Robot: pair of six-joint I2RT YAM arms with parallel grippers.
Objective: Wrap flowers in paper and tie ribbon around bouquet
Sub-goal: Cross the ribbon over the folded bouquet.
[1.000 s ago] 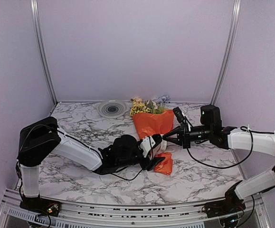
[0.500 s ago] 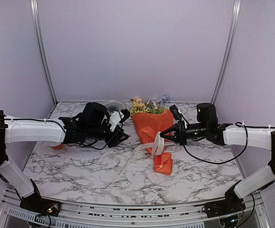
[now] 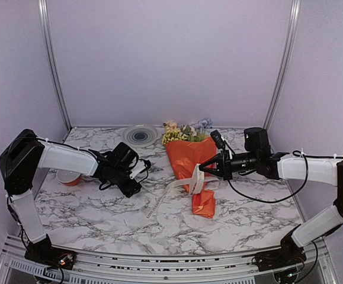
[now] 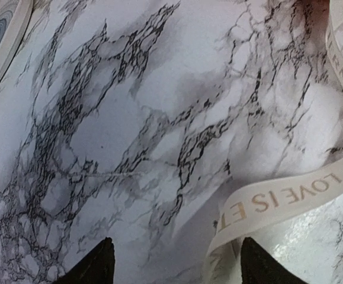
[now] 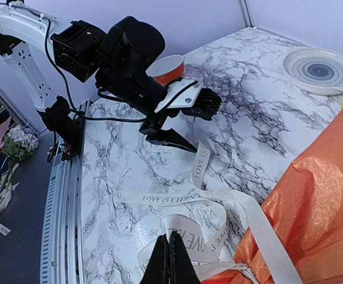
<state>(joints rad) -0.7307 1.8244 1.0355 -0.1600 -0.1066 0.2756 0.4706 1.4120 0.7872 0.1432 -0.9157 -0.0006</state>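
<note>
The left tool [image 4: 177, 263] has let go and drawn back from the bouquet [image 3: 190, 158] – fingers apart, the ribbon's loose end between them – leaving the ribbon [image 4: 289, 198] trailing across the worktop [image 3: 100, 207], so the tie looks unfinished. The right tool [image 5: 170, 260] stays clenched on the ribbon at the cone. The orange cup [image 3: 69, 177]: contents hidden. The plate [image 3: 125, 137]: bare. The paper [image 3: 183, 152] cone holds the flowers [image 3: 186, 130].

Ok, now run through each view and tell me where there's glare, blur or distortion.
Top external: soft even light, faint shadows under the arms, no strong glare on the table. Left wrist: a shiny patch beside the ribbon, its lettering sharp; the left gripper shows only as dark, soft tips. Right wrist: tilted wide-angle view, bouquet crisp.
</note>
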